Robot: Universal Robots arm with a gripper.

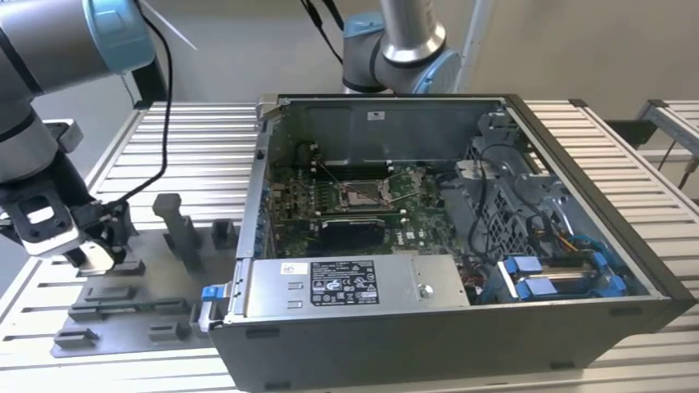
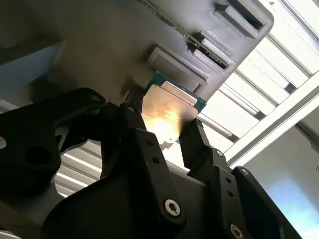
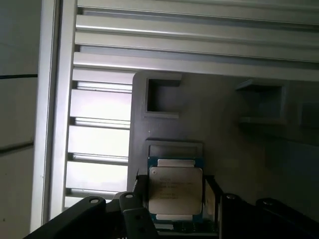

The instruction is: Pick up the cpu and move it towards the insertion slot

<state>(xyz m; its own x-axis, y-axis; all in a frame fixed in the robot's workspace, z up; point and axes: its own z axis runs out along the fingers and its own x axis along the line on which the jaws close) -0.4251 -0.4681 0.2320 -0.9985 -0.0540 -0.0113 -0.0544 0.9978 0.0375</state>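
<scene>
The cpu [image 3: 175, 191] is a small square chip with a silvery face and a blue-green rim. It sits between the two black fingers [image 2: 197, 144] of my gripper [image 3: 175, 201], which is shut on its side edges. In the second wrist view the cpu [image 2: 167, 112] catches a bright glare just off the grey fixture [image 2: 99, 45]. In the exterior view my gripper [image 1: 93, 254] hangs low over the fixture [image 1: 131, 303] at that view's left. The insertion slot [image 1: 361, 193] lies on the green board inside the open case, well to the right of the gripper.
The open computer case [image 1: 437, 344] holds a power supply [image 1: 344, 282] at its front and blue-tagged cables [image 1: 546, 278] at the right. Upright grey fixture blocks [image 1: 175, 225] stand between gripper and case. A slatted metal table [image 1: 196, 139] carries everything. A second arm's base [image 1: 394, 49] stands behind the case.
</scene>
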